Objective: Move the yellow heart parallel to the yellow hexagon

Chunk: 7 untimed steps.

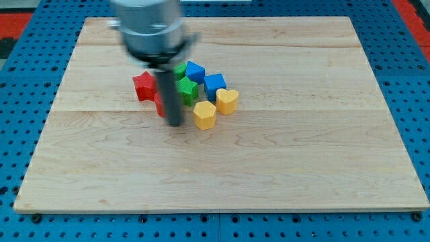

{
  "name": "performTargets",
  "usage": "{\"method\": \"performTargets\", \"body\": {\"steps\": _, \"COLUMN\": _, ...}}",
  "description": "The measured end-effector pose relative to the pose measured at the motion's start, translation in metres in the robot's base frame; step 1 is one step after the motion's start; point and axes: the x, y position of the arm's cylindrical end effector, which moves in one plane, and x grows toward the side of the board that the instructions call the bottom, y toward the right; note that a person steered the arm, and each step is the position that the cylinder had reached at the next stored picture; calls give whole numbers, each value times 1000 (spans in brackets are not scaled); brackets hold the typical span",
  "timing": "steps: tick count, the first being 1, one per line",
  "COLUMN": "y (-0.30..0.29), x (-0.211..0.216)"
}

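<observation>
Resting low on the wooden bench (282, 168), my tip (175, 124) stood slightly farther from the view's bottom than the yellow hexagon, just to the view's left of it and apart from it by a thin gap. I carried no hand at all, only the dark rod, so nothing was grasped or clenched.

A little farther up and to the view's right, the yellow heart (227, 101) sat beside the hexagon, the two nearly touching at their corners, the heart slightly higher in the view. Behind my rod a red block (160, 105) showed only as a sliver, its shape hidden. To its left lay the red star (144, 87).

Farther still, a green block (188, 89), star-like in outline, sat close against the rod's right side, with a blue block (215, 85) to its right, just above the heart. Beyond those, another blue block (195, 70) and a scrap of a second green block (180, 69) lay closest to the view's top, partly covered by my blurred arm housing (149, 27).
</observation>
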Motion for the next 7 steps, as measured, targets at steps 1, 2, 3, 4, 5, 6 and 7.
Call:
{"method": "performTargets", "body": {"steps": 1, "y": 11, "x": -2}}
{"method": "performTargets", "body": {"steps": 2, "y": 15, "x": -20}}
{"method": "performTargets", "body": {"steps": 3, "y": 96, "x": -16}}
{"method": "performTargets", "body": {"steps": 4, "y": 150, "x": 29}}
{"method": "performTargets", "body": {"steps": 5, "y": 160, "x": 30}}
{"method": "performTargets", "body": {"steps": 6, "y": 155, "x": 24}}
{"method": "performTargets", "body": {"steps": 7, "y": 154, "x": 25}}
